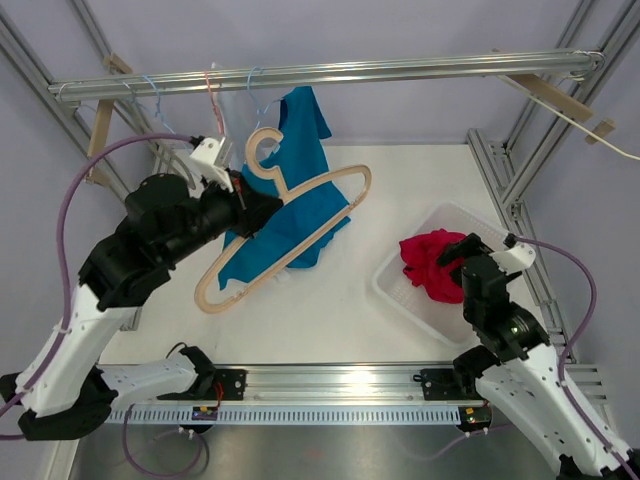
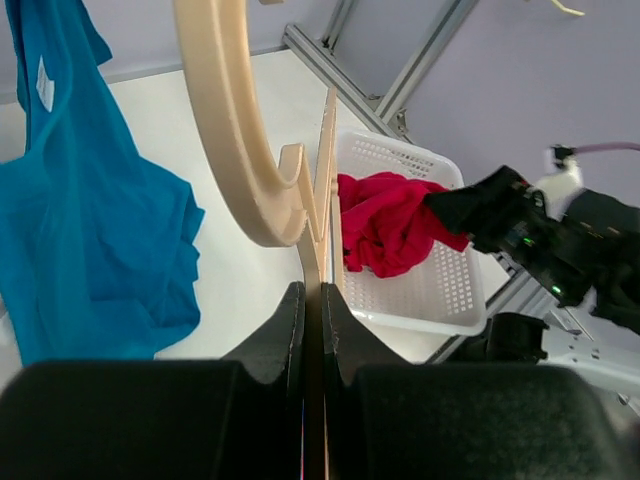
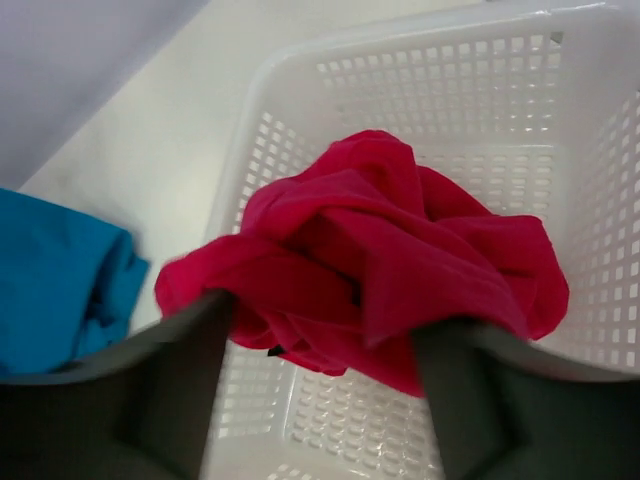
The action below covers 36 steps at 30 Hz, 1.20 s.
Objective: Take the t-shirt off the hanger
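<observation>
Clamping wooden hanger (image 2: 228, 130) in left gripper (image 2: 312, 310); right gripper (image 3: 325, 320) spread wide over red shirt (image 3: 380, 230) in basket (image 3: 450, 90), 4 o'clock.

1. White perforated plastic basket (image 3: 440, 100): directly under the right gripper (image 1: 458, 250).
2. Silver aluminium cross rail (image 1: 400, 68): above and beyond the left gripper (image 1: 255, 212).
3. White tabletop (image 1: 330, 310): below both grippers.

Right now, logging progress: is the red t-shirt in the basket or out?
In: red t-shirt lies bunched in the white basket, one edge at its rim.
</observation>
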Each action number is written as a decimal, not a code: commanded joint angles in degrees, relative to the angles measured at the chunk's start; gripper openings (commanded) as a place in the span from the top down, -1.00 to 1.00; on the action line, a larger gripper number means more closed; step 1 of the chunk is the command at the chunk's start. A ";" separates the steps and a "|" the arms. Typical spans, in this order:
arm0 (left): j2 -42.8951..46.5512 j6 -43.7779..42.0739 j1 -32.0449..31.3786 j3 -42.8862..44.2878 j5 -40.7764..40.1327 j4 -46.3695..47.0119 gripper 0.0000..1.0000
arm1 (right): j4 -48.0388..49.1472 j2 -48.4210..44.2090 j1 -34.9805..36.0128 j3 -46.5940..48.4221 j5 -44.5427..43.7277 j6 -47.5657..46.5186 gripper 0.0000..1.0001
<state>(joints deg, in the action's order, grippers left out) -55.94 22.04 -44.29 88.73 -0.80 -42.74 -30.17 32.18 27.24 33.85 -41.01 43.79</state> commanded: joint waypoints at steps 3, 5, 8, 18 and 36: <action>-8.89 -1.21 0.00 6.71 -4.12 6.88 1.00 | -9.71 -5.90 -0.26 7.98 2.69 -0.36 -0.99; -11.28 -1.21 -0.09 7.51 -5.18 8.28 1.00 | -13.75 -8.44 -0.26 12.01 2.70 -1.68 -0.99; -15.76 -1.48 -0.79 10.14 -7.02 9.34 1.00 | -15.44 -12.75 -0.26 16.14 4.27 -5.29 -0.99; -30.09 -4.73 -3.87 27.71 -12.73 10.57 1.00 | -4.56 -1.82 -0.17 14.50 19.83 -15.66 0.72; -46.62 -5.08 0.96 43.55 -9.66 11.36 1.00 | 2.31 -4.00 -1.05 -2.64 9.80 -1.77 0.64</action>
<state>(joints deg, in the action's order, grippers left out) -102.63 16.53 -44.64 128.66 -11.57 -35.92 -28.99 37.95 26.63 30.92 -29.30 41.67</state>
